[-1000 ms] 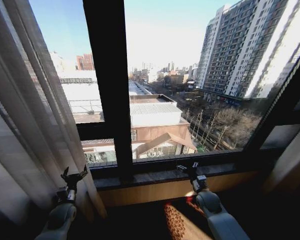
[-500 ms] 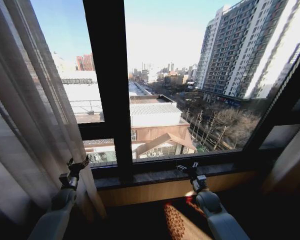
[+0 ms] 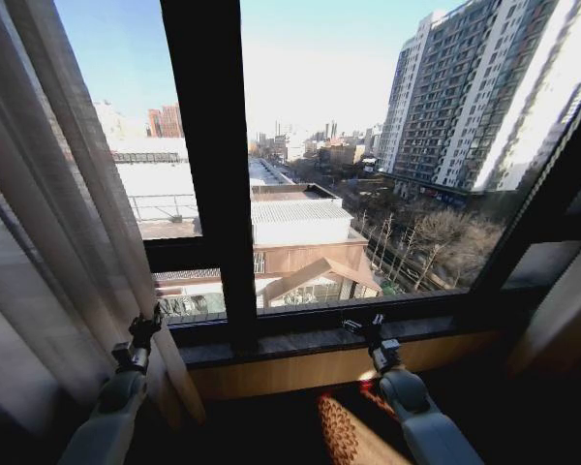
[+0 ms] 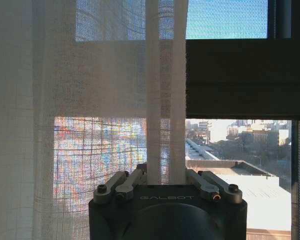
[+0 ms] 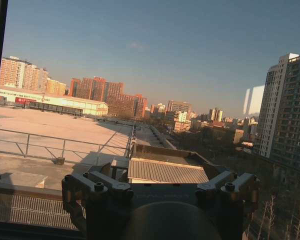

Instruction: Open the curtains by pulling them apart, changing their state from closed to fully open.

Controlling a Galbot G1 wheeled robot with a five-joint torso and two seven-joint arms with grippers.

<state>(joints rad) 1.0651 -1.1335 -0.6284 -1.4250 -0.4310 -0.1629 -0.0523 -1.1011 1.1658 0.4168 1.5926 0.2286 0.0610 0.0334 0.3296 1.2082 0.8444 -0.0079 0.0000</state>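
The left curtain (image 3: 48, 242), sheer cream fabric with vertical pleats, hangs bunched at the left side of the window. My left gripper (image 3: 143, 327) is at its inner edge, low down near the sill, and is closing on a fold of it. In the left wrist view that curtain fold (image 4: 165, 100) runs straight down into my left gripper (image 4: 165, 175). A pale fabric strip (image 3: 566, 300) hangs at the far right edge. My right gripper (image 3: 365, 325) stands open in front of the sill, and in the right wrist view the right gripper (image 5: 162, 175) holds nothing.
A thick dark window mullion (image 3: 208, 165) rises in the middle left. The dark stone sill (image 3: 310, 341) runs below the glass over a wooden ledge (image 3: 320, 370). A patterned rug (image 3: 339, 431) lies on the floor between my arms.
My left gripper rose a little toward the curtain's edge and went from open to closing on the fold. The right arm has not moved.
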